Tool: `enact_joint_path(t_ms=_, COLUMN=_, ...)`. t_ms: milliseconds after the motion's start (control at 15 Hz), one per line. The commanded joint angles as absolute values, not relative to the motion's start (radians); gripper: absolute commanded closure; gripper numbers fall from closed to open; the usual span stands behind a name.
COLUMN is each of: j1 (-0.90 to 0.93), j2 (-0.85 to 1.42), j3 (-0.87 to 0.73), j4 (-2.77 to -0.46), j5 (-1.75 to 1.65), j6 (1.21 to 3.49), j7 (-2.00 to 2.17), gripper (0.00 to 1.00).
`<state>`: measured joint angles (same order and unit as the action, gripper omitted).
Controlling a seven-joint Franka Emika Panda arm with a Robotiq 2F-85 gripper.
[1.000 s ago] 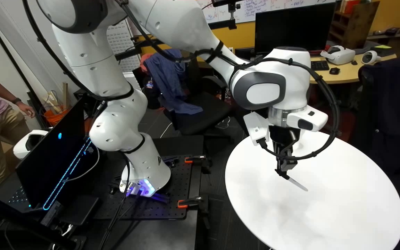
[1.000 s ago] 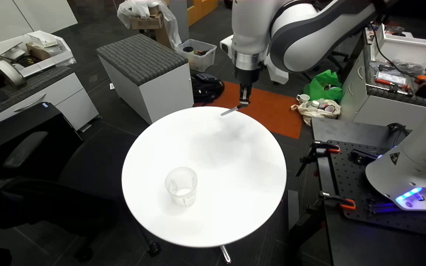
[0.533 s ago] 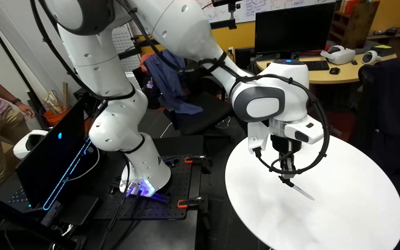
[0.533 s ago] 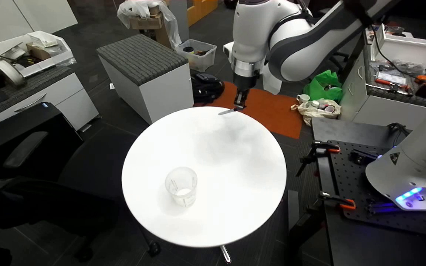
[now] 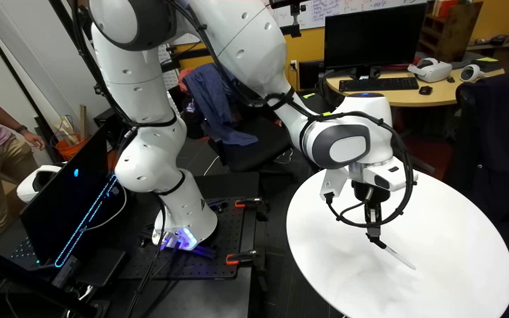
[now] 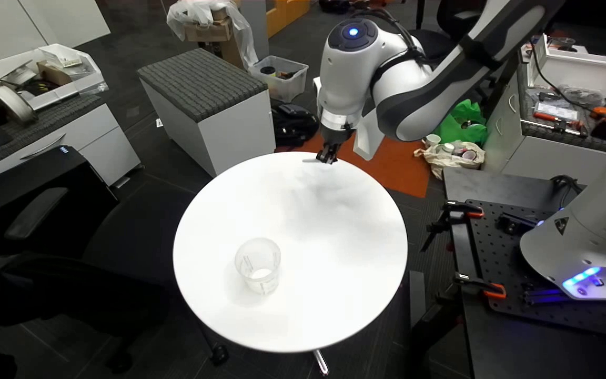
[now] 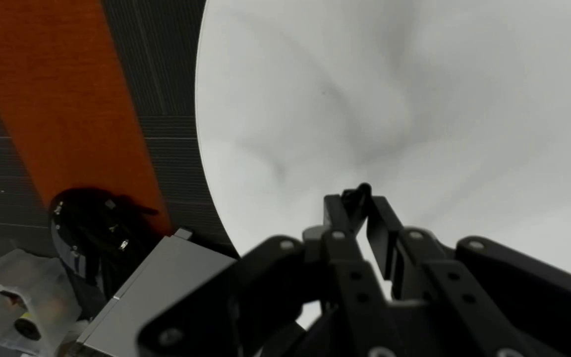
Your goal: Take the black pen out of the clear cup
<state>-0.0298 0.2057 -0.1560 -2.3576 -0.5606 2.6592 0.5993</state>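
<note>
A: See the white robot arm [image 5: 250, 48], bent out over the round white table [image 6: 329, 284]?

B: Plainly, in both exterior views. Past the table's rim, see also an orange strip [image 7: 65, 89] along the floor, then a white cabinet [image 6: 216, 126] with a dark woven top and a black backpack [image 6: 295, 125], both near the table.

A: And the gripper [image 7: 358, 206], apart or together?

B: Clamped on the black pen [image 5: 396, 255]. Hangs above the table, near the rim in the wrist view.

A: Found the clear cup [image 6: 258, 266]?

B: Yes. Stands upright on the table in an exterior view, off the table's middle, on a part well apart from that beneath the gripper. Bears faint lines on the wall.

A: And the pen, in the cup or out?

B: Out, up over the table. Looks black at the gripped end, pale along the shaft. Juts out at a slant in an exterior view. In the wrist view, shows a black end between the fingertips [image 7: 383, 218]. Cannot tell how near to the table at the tip.
</note>
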Motion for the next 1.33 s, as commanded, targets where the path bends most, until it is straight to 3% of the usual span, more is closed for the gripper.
enact_joint_path(t_ms=0, j1=0.046, j2=0.268, j3=-0.221, j4=-2.3, j5=-0.693, j6=2.656, j7=0.795, gripper=0.96)
enact_joint_path(t_ms=400, j1=0.087, j2=0.326, j3=-0.219, j4=-2.249, j5=-0.82, j6=2.627, j7=0.968, gripper=0.96)
enact_joint_path(t_ms=467, j1=0.088, j2=0.334, j3=-0.218, j4=-2.243, j5=-0.823, j6=2.626, j7=0.975, gripper=0.58)
enact_joint_path(t_ms=533, j1=0.09, j2=0.335, j3=-0.216, j4=-2.241, j5=-0.821, j6=2.623, j7=0.979, gripper=0.57)
enact_joint_path(t_ms=1067, j1=0.09, j2=0.342, j3=-0.216, j4=-2.233, j5=-0.813, j6=2.633, j7=0.975, gripper=0.01)
enact_joint_path(t_ms=1267, j1=0.083, j2=0.328, j3=-0.206, j4=-2.24, j5=-0.8, j6=2.645, j7=0.952, gripper=0.0)
